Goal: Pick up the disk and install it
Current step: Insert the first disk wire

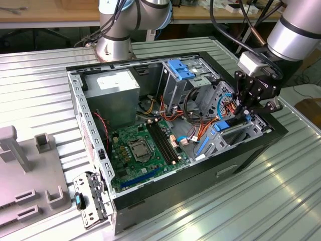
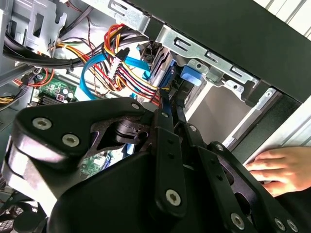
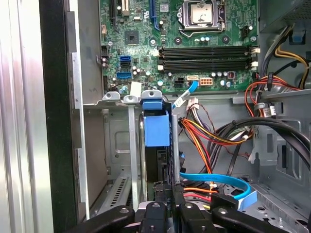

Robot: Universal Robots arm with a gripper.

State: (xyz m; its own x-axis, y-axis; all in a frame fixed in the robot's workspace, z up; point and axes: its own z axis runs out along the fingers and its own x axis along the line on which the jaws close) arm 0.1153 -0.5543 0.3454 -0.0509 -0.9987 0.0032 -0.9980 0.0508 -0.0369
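Observation:
The disk stands on edge in the slot of the metal drive cage at the case's front corner, its bright blue carrier facing the first wrist view and its dark body running down to my fingers. In the second wrist view the blue carrier of the disk sits just past my fingertips, inside the cage. My gripper is shut on the disk's near edge, the two black fingers drawn close together. From the exterior view, the gripper hangs over the cage at the case's right end.
The open computer case lies on a ribbed metal table. Bundles of red, yellow, orange and blue cables run right beside the cage. The motherboard and grey power supply lie further in. A person's hand rests outside the case wall.

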